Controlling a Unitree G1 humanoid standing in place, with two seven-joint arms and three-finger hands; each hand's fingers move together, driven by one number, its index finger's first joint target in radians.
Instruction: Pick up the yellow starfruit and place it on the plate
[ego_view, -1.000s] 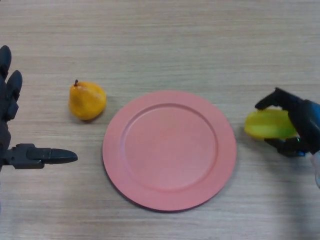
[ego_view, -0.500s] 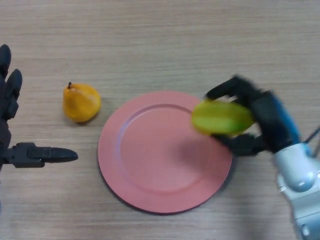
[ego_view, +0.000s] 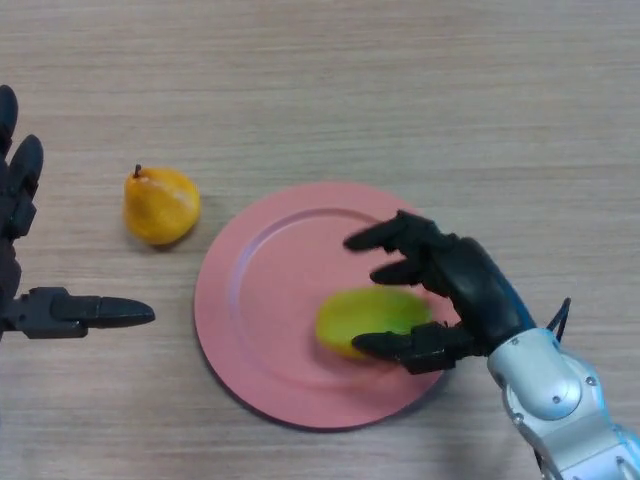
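Note:
The yellow-green starfruit (ego_view: 368, 320) lies on the right half of the pink plate (ego_view: 265, 290). My right hand (ego_view: 465, 285) hovers over it from the right. Its fingers (ego_view: 395, 240) are spread and stand a little clear of the fruit's top, while the thumb (ego_view: 400, 347) lies along the fruit's lower edge. The hand is open, not closed round the fruit. My left hand (ego_view: 20, 200) rests idle at the left edge with straight fingers and the thumb pointing right.
A yellow-orange pear (ego_view: 160, 205) stands on the wooden table (ego_view: 400, 90) just left of the plate, between the plate and my left hand.
My right hand carried the starfruit leftward from beside the plate to over it. The fruit now lies on the plate and the fingers have spread off it. The left hand has not moved.

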